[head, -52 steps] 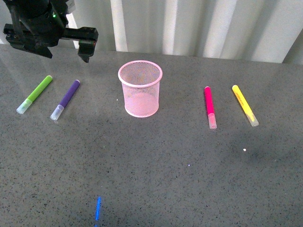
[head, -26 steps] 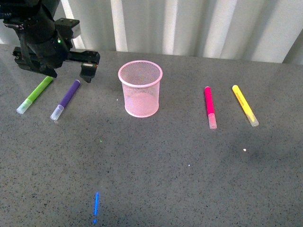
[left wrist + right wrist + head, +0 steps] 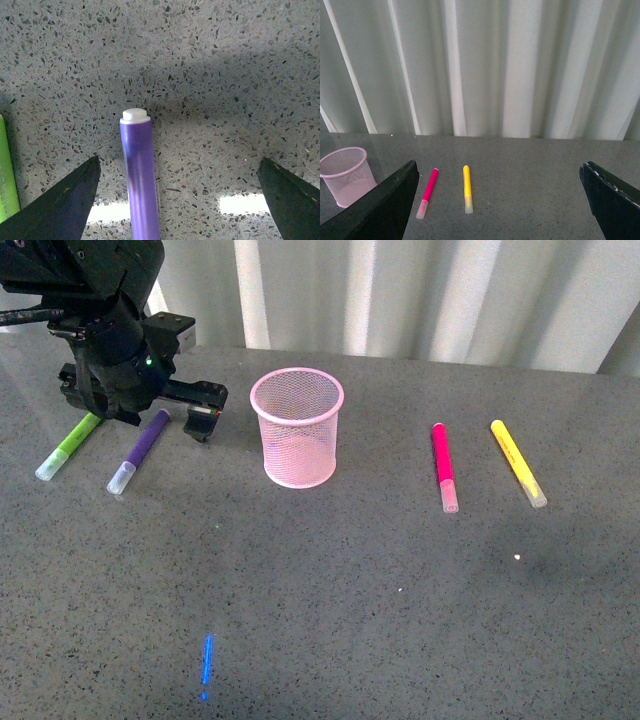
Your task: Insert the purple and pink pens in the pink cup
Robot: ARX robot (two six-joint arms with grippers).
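Note:
The purple pen (image 3: 140, 450) lies on the grey table, left of the pink mesh cup (image 3: 297, 430). The pink pen (image 3: 442, 465) lies right of the cup. My left gripper (image 3: 146, 418) is open and low over the purple pen's far end. In the left wrist view the purple pen (image 3: 139, 175) lies between the open fingers, nearer one finger (image 3: 65, 205), and touches neither. My right gripper (image 3: 500, 205) is open and empty, high above the table; its view shows the pink pen (image 3: 428, 192) and the cup (image 3: 347, 175). It is out of the front view.
A lime-green marker (image 3: 72, 440) lies just left of the purple pen, also in the left wrist view (image 3: 6, 170). A yellow marker (image 3: 517, 462) lies right of the pink pen, also in the right wrist view (image 3: 466, 189). A blue light mark (image 3: 207, 660) shows near the front. Curtains hang behind the table.
My left arm has come down and a little to the right, from above the table's back edge to low over the purple pen's far end. The pens and cup have not moved.

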